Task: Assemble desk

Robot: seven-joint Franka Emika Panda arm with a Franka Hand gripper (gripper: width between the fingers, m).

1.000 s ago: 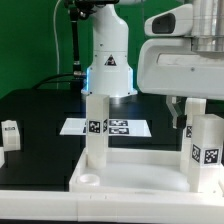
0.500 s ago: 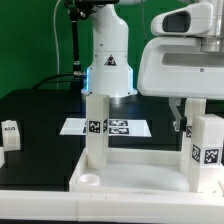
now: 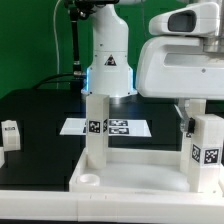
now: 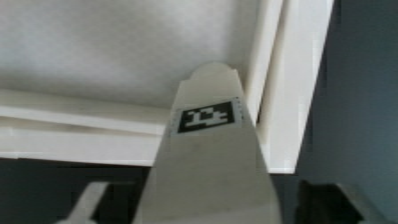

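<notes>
The white tabletop (image 3: pixel 130 172) lies with its rim up at the front of the exterior view. One white tagged leg (image 3: pixel 95 128) stands upright in its left rear corner. A second tagged leg (image 3: pixel 208 150) stands upright at the tabletop's right side, directly under my gripper (image 3: pixel 198 120). In the wrist view this leg (image 4: pixel 210 150) runs between my gripper's (image 4: pixel 214 205) fingers, with a dark gap on each side. The jaws are open and straddle the leg without touching it. The tabletop's inner face and rim (image 4: pixel 267 60) show beyond the leg.
Another white tagged leg (image 3: pixel 10 133) lies on the black table at the exterior view's left. The marker board (image 3: pixel 112 127) lies behind the tabletop, in front of the robot base (image 3: pixel 108 60). A round socket (image 3: pixel 88 181) shows in the tabletop's near left corner.
My hand has turned clearly above the right leg, and a finger now shows a little further to the exterior view's right. The legs and tabletop have not moved.
</notes>
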